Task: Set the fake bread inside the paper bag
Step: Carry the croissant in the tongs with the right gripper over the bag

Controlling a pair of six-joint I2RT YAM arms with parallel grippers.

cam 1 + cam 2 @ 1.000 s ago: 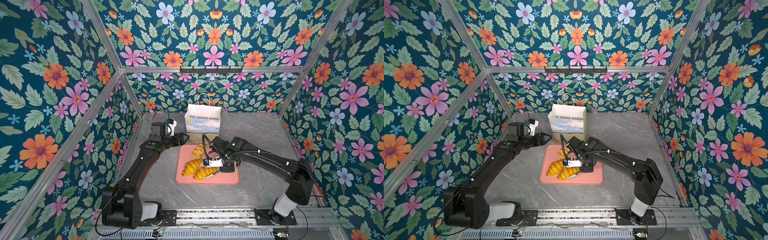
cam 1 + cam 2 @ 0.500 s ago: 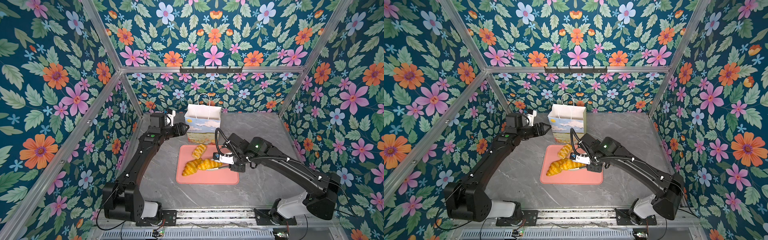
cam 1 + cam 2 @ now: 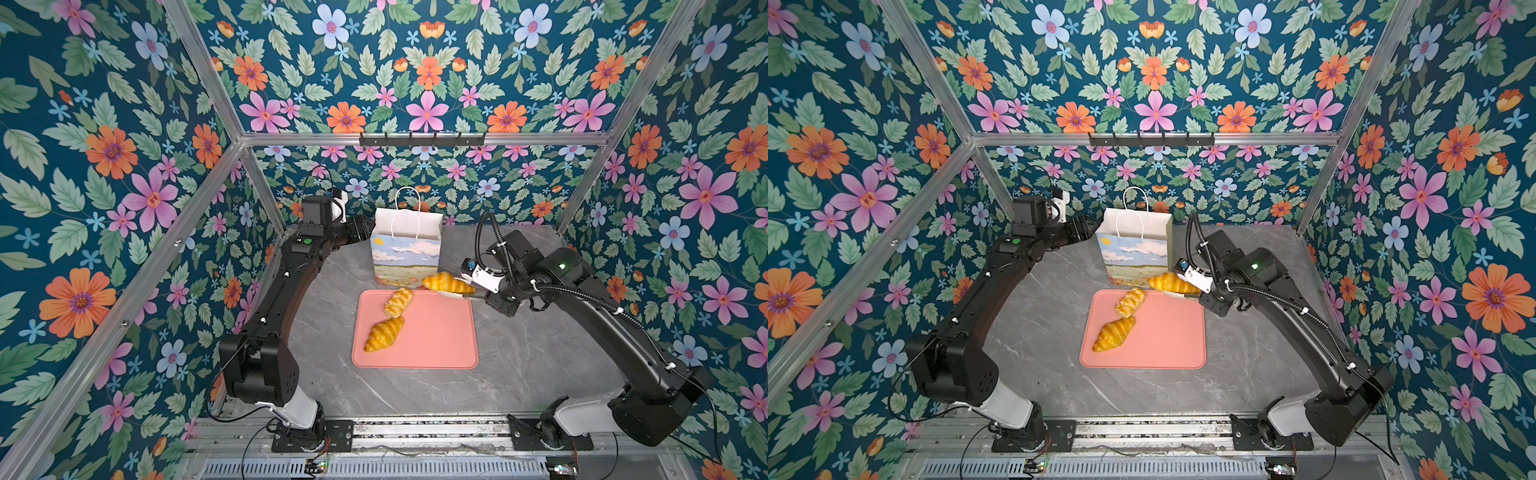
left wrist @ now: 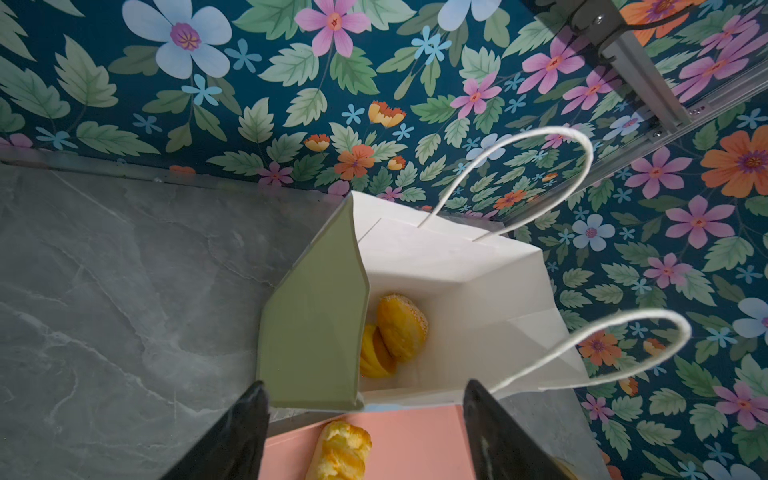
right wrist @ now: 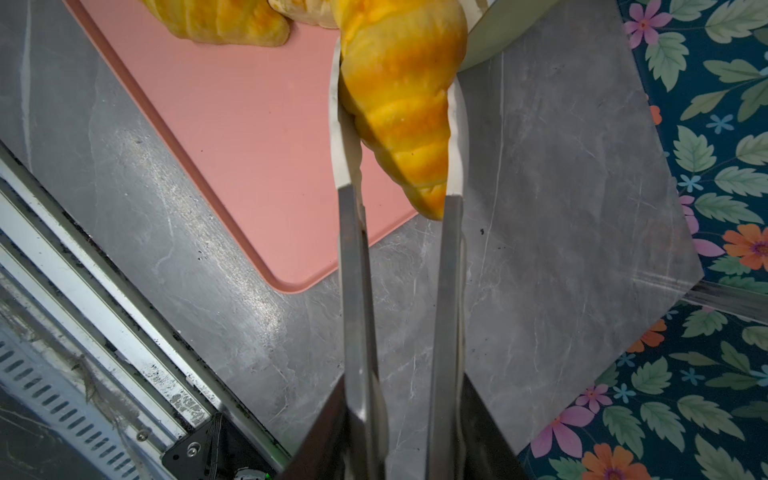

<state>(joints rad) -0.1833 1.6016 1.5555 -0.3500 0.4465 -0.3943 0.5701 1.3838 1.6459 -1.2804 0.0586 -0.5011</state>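
Note:
The paper bag [image 3: 407, 249] [image 3: 1136, 249] stands upright behind the pink tray [image 3: 436, 340]. My right gripper [image 3: 488, 293] [image 5: 405, 415] is shut on metal tongs [image 5: 353, 270], and their white tips clamp a croissant of fake bread [image 3: 446, 283] [image 5: 399, 95] in the air by the bag's front right corner. On the tray lie a braided piece [image 3: 398, 302] and a second croissant [image 3: 384, 333]. My left gripper [image 3: 365, 232] [image 4: 365, 415] is open at the bag's left edge. Inside the bag [image 4: 457, 257] lie a speckled bun [image 4: 402, 326] and another yellow piece [image 4: 374, 357].
Grey marble tabletop [image 3: 519, 374] spreads around the tray, closed in by flowered walls on three sides. A metal rail [image 3: 415, 432] carrying both arm bases runs along the front edge. The bag's cord handles [image 4: 540, 174] stand up above its mouth.
The right arm has lifted the croissant off the tray in the tongs and carried it back toward the bag. The left gripper has moved up along the bag's left edge.

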